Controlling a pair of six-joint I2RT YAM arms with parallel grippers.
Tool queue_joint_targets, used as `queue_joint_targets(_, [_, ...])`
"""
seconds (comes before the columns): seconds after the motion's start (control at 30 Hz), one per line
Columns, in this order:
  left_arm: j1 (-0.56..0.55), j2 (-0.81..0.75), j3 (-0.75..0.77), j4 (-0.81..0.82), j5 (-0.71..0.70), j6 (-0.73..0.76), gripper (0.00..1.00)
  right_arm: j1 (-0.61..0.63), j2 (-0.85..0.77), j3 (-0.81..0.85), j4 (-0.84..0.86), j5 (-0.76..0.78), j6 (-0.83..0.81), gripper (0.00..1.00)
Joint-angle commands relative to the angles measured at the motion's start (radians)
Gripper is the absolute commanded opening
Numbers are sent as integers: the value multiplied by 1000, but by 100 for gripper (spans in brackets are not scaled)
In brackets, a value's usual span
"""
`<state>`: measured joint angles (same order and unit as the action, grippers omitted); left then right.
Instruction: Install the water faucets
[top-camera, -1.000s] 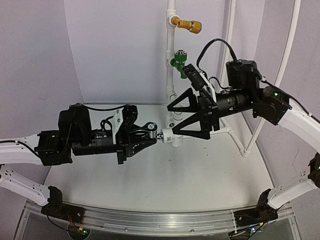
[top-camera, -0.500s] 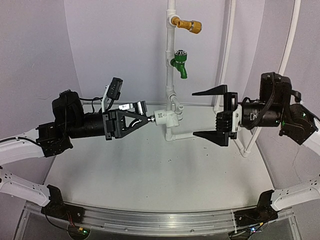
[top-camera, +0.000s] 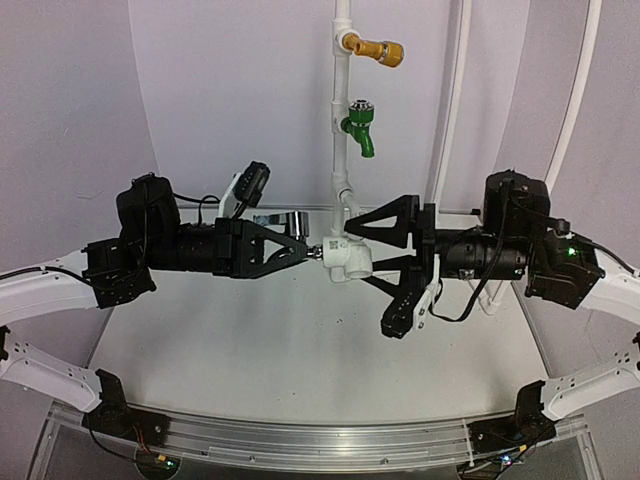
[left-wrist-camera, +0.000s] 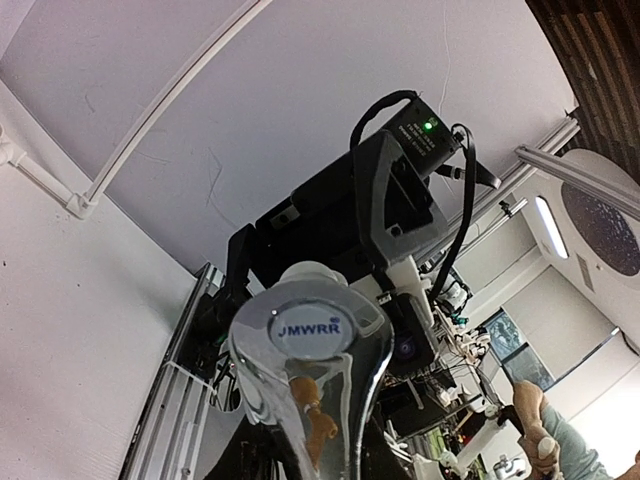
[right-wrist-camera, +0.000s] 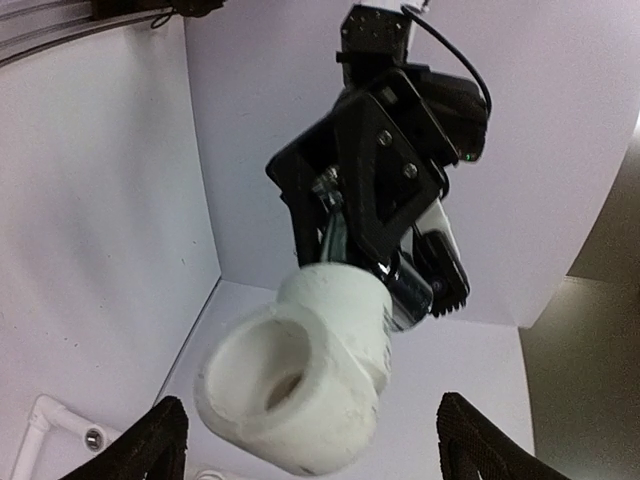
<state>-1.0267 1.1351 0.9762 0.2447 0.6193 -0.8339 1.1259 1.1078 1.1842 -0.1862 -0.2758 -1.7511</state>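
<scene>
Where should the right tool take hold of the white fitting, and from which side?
On the rounded sides of the white fitting, just behind its socket mouth, coming from the right. The silver tap, held by the left tool, occupies its other end; the socket faces the open right tool, one finger either side.

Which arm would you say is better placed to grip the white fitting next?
Probably the right: the right claw is open astride the white fitting, while the left claw is shut on the silver tap joined to it.
</scene>
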Motion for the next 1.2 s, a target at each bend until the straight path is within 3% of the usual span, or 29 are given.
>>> queue_joint_targets(0.0, [1, -9, 63, 91, 14, -22, 0, 39, 12, -11, 108, 33, -99, 75])
queue_joint_targets(0.23, [1, -2, 53, 88, 14, -7, 0, 65, 25, -2, 129, 53, -8, 56])
queue_joint_targets(0.33, [1, -10, 53, 47, -4, 59, 0, 70, 31, 32, 124, 59, 149, 47])
queue_joint_targets(0.47, [1, -39, 39, 14, -40, 192, 0, 72, 45, 107, 60, 43, 479, 38])
queue_joint_targets(0.63, [-2, -83, 12, 2, -55, 435, 0, 71, 48, 140, -17, -32, 918, 34])
queue_joint_targets(0.87, [-11, -75, 68, -146, -1, 705, 0, 19, 59, 169, -31, -176, 1328, 23])
queue_joint_targets(1.17, [-98, -102, 96, -314, -188, 1042, 0, -171, 142, 205, -54, -538, 1913, 23])
